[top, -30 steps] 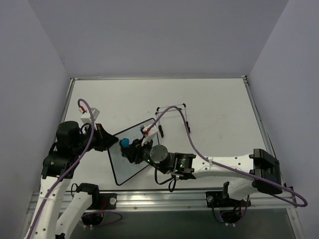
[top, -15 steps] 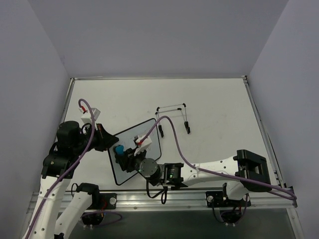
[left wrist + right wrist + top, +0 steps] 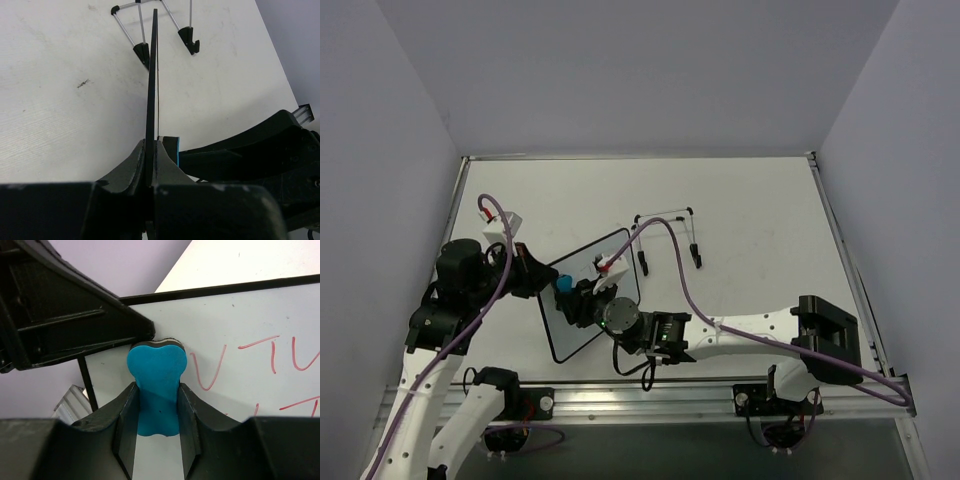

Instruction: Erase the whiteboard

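- Toward the near left corner of the desk (image 3: pixel 750 230), the whiteboard (image 3: pixel 568 337) is lifted off the surface. The left wrist view shows it edge-on.
- Left end effector (image 3: pixel 150 156): clenched on the board's left rim, one finger on each face.
- Right end effector (image 3: pixel 156 407): grasping the blue bone-shaped eraser (image 3: pixel 156 374). The eraser's felt end is pressed against the writing face, just beside the rim where the left end effector holds.
- Progress, as a judgement: erasing is under way but not finished. The strip of board to the left of the eraser looks clean.
- Outstanding: red marker strokes (image 3: pixel 270 355) are visible on the face to the right of the eraser. They run out of the right wrist view, so their full extent cannot be told. The top view is too small to show how much of the rest of the face is marked.
- Count: one whiteboard, one eraser, two end effectors, both occupied.
- Count, other items: one wire board stand (image 3: pixel 141 50) lying flat near the middle of the desk, right beside the board in the top view, with two black feet in view.
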Motion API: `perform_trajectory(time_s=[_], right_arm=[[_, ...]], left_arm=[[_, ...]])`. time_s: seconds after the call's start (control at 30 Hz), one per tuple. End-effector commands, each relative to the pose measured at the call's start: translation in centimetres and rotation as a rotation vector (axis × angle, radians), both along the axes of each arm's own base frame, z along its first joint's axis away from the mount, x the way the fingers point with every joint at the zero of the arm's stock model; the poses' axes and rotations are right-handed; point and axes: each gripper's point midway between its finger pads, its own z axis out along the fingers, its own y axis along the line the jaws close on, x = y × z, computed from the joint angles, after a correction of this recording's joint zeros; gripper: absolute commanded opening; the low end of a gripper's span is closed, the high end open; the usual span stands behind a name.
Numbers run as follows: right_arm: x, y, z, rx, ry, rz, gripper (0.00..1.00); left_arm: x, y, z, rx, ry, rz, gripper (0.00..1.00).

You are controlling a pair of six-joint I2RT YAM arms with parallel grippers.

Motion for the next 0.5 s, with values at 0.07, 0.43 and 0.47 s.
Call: perform_trajectory(time_s=[0.07, 0.43, 0.47], right_arm=[[4.7, -3.0, -1.1, 0.017, 0.018, -0.098, 0.0], [7.1, -3.0, -2.7, -0.05, 0.0, -0.062, 0.0], [7.1, -2.8, -2.8, -0.055, -0.001, -0.053, 0.0]], left_arm=[[-1.4, -1.2, 0.6, -0.032, 0.015, -0.071, 0.02], [-1.7, -1.7, 0.4, -0.028, 0.028, -0.097, 0.02], [-1.7, -1.7, 0.4, -0.028, 0.028, -0.097, 0.02]])
